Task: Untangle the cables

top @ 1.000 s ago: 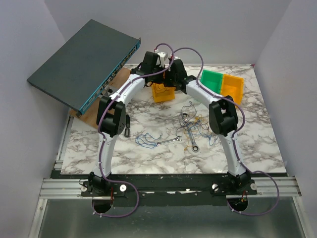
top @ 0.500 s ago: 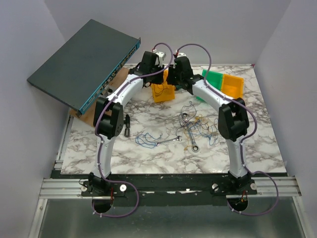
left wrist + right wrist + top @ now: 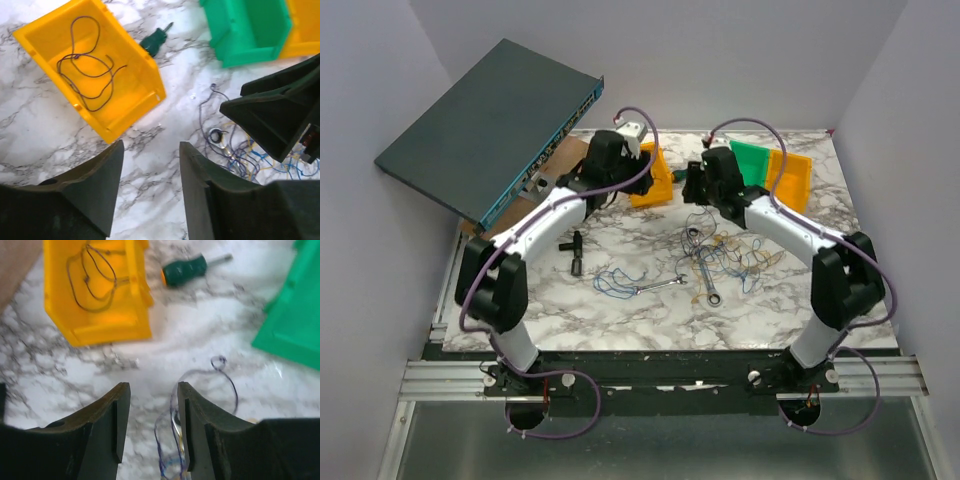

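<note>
The cables (image 3: 730,258) lie as a thin blue, yellow-orange and dark tangle on the marble, right of centre. A loose blue wire (image 3: 613,283) lies apart to the left. One dark wire (image 3: 82,65) is coiled inside the yellow bin (image 3: 125,117). My left gripper (image 3: 151,147) hangs open over bare marble just in front of that bin, with nothing between its fingers. My right gripper (image 3: 152,387) is open above the far end of the tangle. A dark purple wire loop (image 3: 227,385) runs under its right finger, not gripped.
Two silver wrenches (image 3: 660,286) (image 3: 710,280) lie by and within the tangle. A green-handled screwdriver (image 3: 185,270) rests just to the right of the yellow bin. A green bin (image 3: 750,158) and an orange bin (image 3: 792,175) stand at back right. A dark flat box (image 3: 490,125) leans at back left.
Both arms have drawn apart and risen from above the yellow bin, the right one toward the tangle. Both grippers have opened, the left from fully shut.
</note>
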Controlling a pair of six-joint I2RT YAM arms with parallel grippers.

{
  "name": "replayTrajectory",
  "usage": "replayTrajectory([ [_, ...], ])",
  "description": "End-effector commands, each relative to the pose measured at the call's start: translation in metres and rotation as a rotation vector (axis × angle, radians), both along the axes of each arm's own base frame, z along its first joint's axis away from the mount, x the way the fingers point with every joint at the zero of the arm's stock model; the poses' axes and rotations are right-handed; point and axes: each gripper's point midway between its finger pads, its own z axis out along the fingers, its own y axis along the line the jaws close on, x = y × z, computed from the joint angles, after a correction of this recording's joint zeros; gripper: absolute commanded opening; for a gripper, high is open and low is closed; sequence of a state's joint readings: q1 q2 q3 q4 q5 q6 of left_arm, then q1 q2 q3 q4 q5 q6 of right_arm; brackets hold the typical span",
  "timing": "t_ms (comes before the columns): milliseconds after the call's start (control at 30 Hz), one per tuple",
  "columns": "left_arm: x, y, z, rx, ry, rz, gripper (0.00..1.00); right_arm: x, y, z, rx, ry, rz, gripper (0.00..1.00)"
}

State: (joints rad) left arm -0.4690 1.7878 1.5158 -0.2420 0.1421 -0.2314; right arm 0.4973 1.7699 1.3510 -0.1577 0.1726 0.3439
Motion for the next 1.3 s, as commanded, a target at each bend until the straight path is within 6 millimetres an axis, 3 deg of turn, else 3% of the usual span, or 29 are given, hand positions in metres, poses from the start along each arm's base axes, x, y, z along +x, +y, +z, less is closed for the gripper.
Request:
replayTrajectory([
  [0, -0.050, -0.022, 0.030, -0.145, -0.143, -0.051, 0.55, -0.045, -0.027, -0.010, 0.013, 0.036, -0.038, 0.52],
  [100, -0.086, -0.025, 0.023, -0.202, -0.177, -0.068, 0.67, -0.077, -0.044, -0.016, 0.001, 0.060, -0.043, 0.64],
  [200, -0.116, -0.021, 0.006, -0.246, -0.153, -0.080, 0.95, -0.107, -0.059, -0.020, -0.001, 0.084, -0.044, 0.76],
  [300, -0.137, -0.003, -0.006, -0.273, -0.137, -0.044, 0.98, -0.136, -0.056, -0.021, 0.044, 0.101, 0.041, 0.80],
  [433, -0.157, 0.041, -0.030, -0.279, -0.062, 0.153, 0.99, -0.165, -0.045, -0.021, 0.099, 0.138, 0.153, 0.79],
  [633, -0.188, 0.101, -0.070, -0.260, 0.173, 0.500, 0.98, -0.174, -0.043, -0.013, 0.145, 0.090, 0.175, 0.77],
  [733, -0.202, 0.105, -0.083, -0.283, 0.266, 0.527, 0.99, -0.174, -0.042, -0.008, 0.157, 0.068, 0.178, 0.77],
  [833, -0.218, 0.118, -0.101, -0.305, 0.419, 0.700, 0.97, -0.173, -0.042, -0.005, 0.163, 0.055, 0.178, 0.76],
  [1100, -0.243, 0.138, -0.106, -0.136, 0.555, 0.998, 0.95, -0.175, -0.033, -0.007, 0.179, 0.067, 0.225, 0.76],
  [1267, -0.243, 0.109, -0.122, -0.034, 0.679, 0.985, 0.95, -0.177, -0.032, -0.001, 0.201, 0.043, 0.235, 0.76],
])
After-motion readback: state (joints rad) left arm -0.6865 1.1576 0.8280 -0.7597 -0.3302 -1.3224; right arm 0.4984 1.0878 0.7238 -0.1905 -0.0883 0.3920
